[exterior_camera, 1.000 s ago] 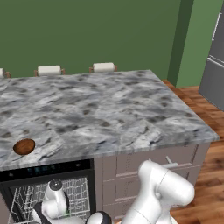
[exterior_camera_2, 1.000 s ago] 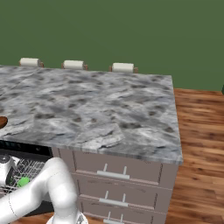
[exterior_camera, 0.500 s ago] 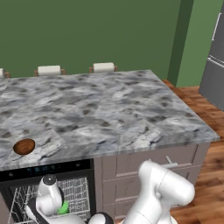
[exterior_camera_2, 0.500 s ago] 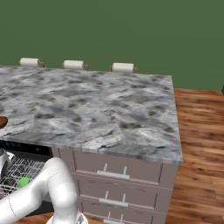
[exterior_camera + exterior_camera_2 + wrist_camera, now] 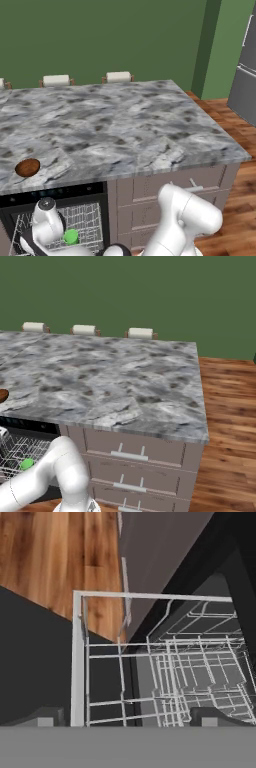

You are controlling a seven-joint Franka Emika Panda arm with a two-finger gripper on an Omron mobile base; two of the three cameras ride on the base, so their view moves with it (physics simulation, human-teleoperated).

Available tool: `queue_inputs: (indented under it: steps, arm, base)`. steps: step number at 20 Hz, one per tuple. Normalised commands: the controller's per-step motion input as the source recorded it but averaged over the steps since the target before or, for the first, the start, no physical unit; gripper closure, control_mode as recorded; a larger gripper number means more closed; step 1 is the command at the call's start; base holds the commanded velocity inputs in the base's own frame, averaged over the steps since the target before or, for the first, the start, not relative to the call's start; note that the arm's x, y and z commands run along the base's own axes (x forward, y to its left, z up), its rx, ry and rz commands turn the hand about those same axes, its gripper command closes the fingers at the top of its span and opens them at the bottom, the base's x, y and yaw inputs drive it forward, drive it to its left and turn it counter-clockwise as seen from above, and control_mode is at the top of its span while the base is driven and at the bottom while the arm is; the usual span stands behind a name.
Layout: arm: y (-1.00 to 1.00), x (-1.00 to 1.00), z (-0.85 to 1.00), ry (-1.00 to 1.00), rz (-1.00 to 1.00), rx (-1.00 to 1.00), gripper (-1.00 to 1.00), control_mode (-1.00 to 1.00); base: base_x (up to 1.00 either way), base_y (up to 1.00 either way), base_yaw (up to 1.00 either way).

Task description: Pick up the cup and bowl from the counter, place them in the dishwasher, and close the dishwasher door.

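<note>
Readable text: none | Labels, brands, numbers, signs: none legible on any surface | Dishwasher (image 5: 55, 192) control strip, lower left of the left base view: small teal lights, too small to read as characters | Counter (image 5: 125, 125): marbled pattern, unlettered

Bowl (image 5: 27, 167) on counter (image 5: 125, 125) (left edge)

Flat, even, slightly soft render

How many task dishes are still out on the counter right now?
1: the bowl sits near the counter's front left edge. The cup already stands in the dishwasher rack.
</note>
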Motion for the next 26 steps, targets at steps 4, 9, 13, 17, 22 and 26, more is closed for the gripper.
queue_inputs:
  steps: [4,9,13,17,22,26]
  arm:
    - [0.22,-0.26,0.47,-0.03,0.00,-0.03,-1.00,-1.00]
    - [0.11,-0.22,0.55,-0.03,0.00,-0.06,-1.00,-1.00]
    - [0.03,-0.18,0.57,-0.03,0.00,-0.05,-1.00,-1.00]
    - [0.00,-0.11,0.49,-0.02,0.00,-0.02,-1.00,-1.00]
    - [0.00,-0.07,0.47,-0.03,0.00,0.00,-1.00,-1.00]
    - [0.00,-0.08,0.49,-0.03,0.00,0.00,-1.00,-1.00]
  base:
    - [0.00,0.00,0.00]
    - [0.00,0.00,0.00]
    - [0.00,0.00,0.00]
    - [0.00,0.00,0.00]
    - [0.00,0.00,0.00]
    - [0.00,0.00,0.00]
